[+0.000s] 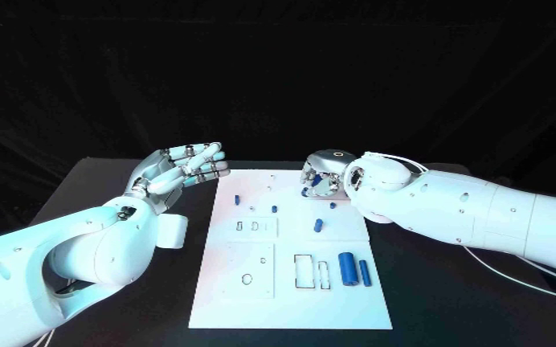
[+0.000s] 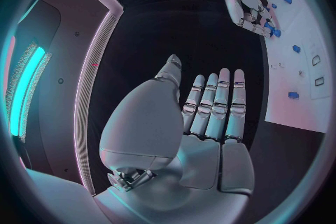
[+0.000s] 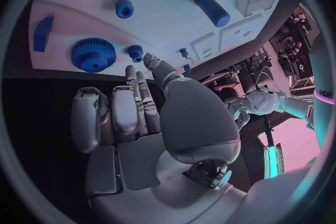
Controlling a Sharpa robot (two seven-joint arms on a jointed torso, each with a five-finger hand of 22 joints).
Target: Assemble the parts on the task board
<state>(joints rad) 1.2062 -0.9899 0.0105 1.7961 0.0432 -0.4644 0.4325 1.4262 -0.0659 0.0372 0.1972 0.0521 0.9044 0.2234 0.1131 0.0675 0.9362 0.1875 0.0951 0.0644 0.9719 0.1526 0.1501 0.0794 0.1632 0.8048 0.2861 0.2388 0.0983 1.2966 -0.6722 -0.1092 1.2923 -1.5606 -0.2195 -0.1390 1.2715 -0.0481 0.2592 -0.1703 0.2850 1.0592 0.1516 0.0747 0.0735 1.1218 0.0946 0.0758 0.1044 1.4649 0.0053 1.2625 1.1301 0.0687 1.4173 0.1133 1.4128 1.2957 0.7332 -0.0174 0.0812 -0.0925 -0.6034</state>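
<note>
The white task board (image 1: 290,283) lies in the middle of the black table. My right hand (image 1: 322,180) hangs over its far right corner with its fingers pointing down, nothing held. In the right wrist view its fingertips (image 3: 140,75) stand close to a small blue gear (image 3: 136,52), beside a large blue gear (image 3: 93,54). A blue cylinder (image 3: 212,8) and a round blue piece (image 3: 125,8) lie further along the board. My left hand (image 1: 186,166) hovers off the board's far left corner, fingers straight and apart, empty. A thick blue cylinder (image 1: 348,267) and a thin one (image 1: 365,273) lie near the board's right edge.
Small blue pieces (image 1: 236,199) (image 1: 317,225) lie on the board's far half. Outlined slots (image 1: 304,271) sit in its near half. The left wrist view shows my right hand (image 2: 245,8) at the board (image 2: 294,101). Black table surrounds the board on all sides.
</note>
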